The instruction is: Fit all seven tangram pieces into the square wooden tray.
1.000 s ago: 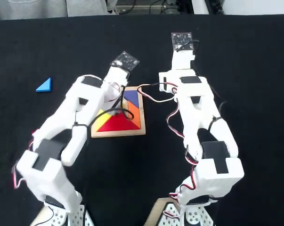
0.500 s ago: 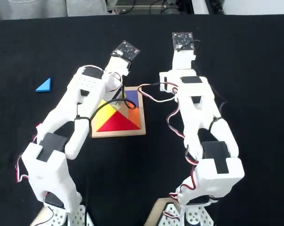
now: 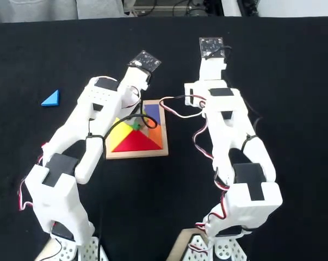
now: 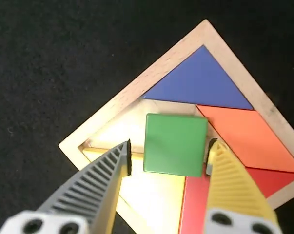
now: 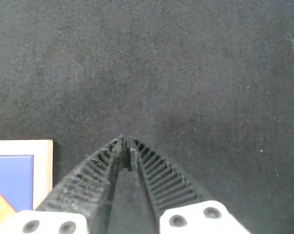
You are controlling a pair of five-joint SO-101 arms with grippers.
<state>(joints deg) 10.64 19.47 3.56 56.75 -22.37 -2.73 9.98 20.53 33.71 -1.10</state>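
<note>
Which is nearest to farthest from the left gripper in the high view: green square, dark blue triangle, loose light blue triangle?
1. Green square, between the left gripper fingers.
2. Dark blue triangle, beside it in the tray.
3. Light blue triangle, out on the cloth, far left.

Overall: bright, even light from above in the high view; the white arms [image 3: 229,130] beside the tray [image 3: 136,155] stand out strongly.
Glare: in the left wrist view, the tray's bare floor beside the green square [image 4: 176,144] burns out to pale yellow-white.
Shadows: the black table [image 3: 272,70] swallows them around the tray.
Right wrist view: dimmer; the table looks grey, darker just ahead of the right tool [image 5: 126,146].
</note>
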